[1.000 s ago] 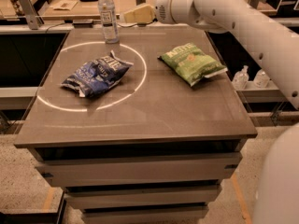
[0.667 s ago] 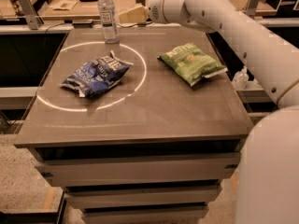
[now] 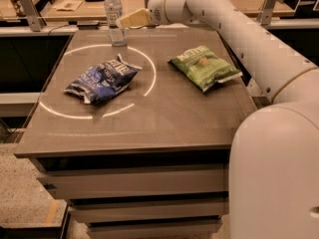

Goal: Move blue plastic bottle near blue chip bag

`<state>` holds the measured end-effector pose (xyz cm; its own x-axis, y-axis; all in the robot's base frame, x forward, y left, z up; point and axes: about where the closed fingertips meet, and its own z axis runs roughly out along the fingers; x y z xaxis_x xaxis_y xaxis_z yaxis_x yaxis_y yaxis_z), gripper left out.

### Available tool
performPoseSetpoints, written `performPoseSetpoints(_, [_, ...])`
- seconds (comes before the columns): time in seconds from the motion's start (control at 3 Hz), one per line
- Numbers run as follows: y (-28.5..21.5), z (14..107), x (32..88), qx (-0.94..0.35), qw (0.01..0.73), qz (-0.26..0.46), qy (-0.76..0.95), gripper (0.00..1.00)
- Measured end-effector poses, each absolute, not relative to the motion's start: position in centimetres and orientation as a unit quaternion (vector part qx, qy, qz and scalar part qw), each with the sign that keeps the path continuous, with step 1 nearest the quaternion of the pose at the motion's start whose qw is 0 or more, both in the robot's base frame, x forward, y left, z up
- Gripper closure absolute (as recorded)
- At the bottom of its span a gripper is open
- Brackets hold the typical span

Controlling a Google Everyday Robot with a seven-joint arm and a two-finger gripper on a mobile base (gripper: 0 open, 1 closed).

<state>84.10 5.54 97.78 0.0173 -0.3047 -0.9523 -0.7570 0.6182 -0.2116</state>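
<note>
Since a second ago the jaws have slid left along the far edge of the counter (image 3: 164,118) and now sit at the right side of the bottle (image 3: 114,15), where earlier a gap showed between them. The bottle has not shifted.

It stands upright near the far edge, left of the middle, with the tan tips of the jaws at about mid-height on its right flank. Whether they touch it cannot be told, but they stand wide open. The bottle is tall and clear with a faint blue tint, a white cap on top and a pale label round its body.

Nearer the front, toward the left edge and well apart from the bottle, lies the blue bag (image 3: 102,78), crumpled, with white lettering. A ring of light (image 3: 151,68) on the counter runs around the bag, and its far arc passes by the bottle's foot. The green bag (image 3: 204,66) lies flat toward the right edge, outside the ring. The white arm (image 3: 239,29) reaches in from the right over the far right corner.
</note>
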Motion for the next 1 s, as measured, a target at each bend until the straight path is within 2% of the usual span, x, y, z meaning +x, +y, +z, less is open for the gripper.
performPoseSetpoints(1.0, [9.5, 91.2, 89.1, -0.454, 0.574, 0.258, 0.631, 0.0])
